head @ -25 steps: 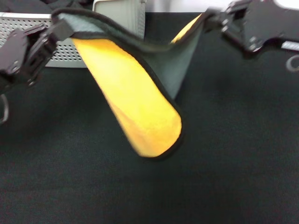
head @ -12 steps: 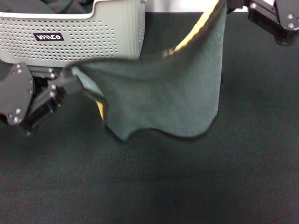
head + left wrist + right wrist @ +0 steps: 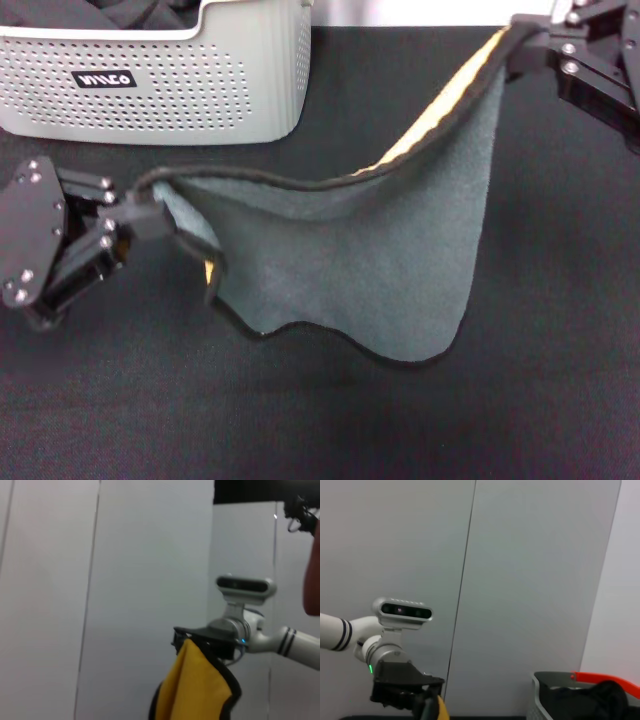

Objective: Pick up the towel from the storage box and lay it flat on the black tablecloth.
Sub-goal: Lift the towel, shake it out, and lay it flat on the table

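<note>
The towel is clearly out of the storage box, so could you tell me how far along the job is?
Done: the towel is out of the storage box. In hand: the left gripper and right gripper each pinch a corner, holding it spread above the black tablecloth, grey-green side up. Left: lowering it, laying it flat and letting go.
</note>
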You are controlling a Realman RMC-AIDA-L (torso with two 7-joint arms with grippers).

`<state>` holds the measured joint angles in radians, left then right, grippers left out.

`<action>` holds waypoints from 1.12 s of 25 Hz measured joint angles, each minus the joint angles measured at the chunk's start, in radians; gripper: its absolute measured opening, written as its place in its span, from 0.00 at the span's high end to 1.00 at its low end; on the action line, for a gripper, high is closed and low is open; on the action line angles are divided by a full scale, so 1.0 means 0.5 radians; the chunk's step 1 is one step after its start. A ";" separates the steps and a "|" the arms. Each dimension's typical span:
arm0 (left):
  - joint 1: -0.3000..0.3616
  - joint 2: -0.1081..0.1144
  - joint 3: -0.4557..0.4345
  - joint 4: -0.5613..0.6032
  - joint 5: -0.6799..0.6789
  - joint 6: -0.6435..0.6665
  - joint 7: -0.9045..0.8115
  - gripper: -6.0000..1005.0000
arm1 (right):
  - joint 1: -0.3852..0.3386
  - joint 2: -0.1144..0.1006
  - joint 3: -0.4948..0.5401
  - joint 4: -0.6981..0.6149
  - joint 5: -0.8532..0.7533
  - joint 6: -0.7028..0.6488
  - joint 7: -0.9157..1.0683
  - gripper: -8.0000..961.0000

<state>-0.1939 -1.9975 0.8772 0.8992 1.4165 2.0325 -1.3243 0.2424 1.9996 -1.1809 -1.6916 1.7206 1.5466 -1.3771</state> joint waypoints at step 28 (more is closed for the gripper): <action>0.002 -0.050 -0.005 0.692 0.260 -0.031 0.136 0.98 | -0.085 -0.014 0.133 -0.062 -0.070 0.060 0.167 0.97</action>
<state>-0.1931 -2.0224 0.8746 1.2452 1.5465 2.0173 -1.2561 0.1997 1.9925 -1.1143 -1.7225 1.6858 1.5768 -1.2938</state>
